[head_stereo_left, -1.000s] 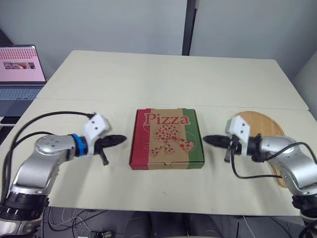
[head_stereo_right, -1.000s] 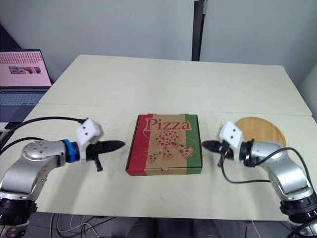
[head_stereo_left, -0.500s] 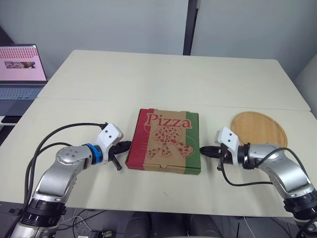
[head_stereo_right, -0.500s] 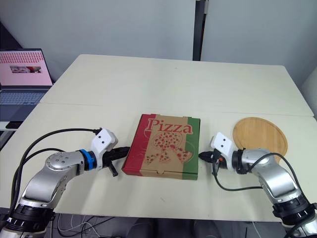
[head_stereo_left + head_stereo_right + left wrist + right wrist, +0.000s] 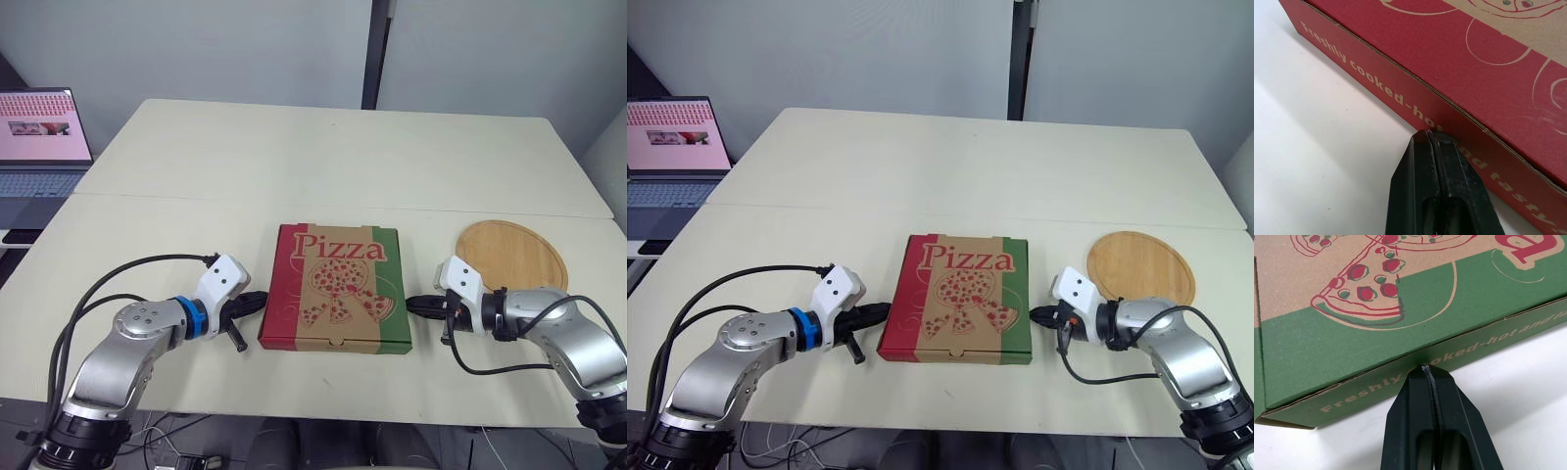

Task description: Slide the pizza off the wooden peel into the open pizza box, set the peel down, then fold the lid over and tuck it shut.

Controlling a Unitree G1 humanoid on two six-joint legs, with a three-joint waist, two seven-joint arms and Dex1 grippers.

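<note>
1. Left gripper point(image 5: 257, 299) is seen with its fingers pinched together on nothing, tip set against the red side of the box point(image 5: 338, 286).
2. Right gripper point(image 5: 411, 305) is closed up empty the same way, tip parked at the green side.
3. Fully closed, the box is sat flat on the table point(image 5: 294, 157) between both tips.
4. Off to the right, the peel point(image 5: 514, 255) is laid flat, clear of the box.

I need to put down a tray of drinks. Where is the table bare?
The far half of the table, beyond the pizza box and wooden peel, is bare. Crowded: the near strip, where the left gripper and right gripper meet the pizza box's sides, with the wooden peel beside the right one.
</note>
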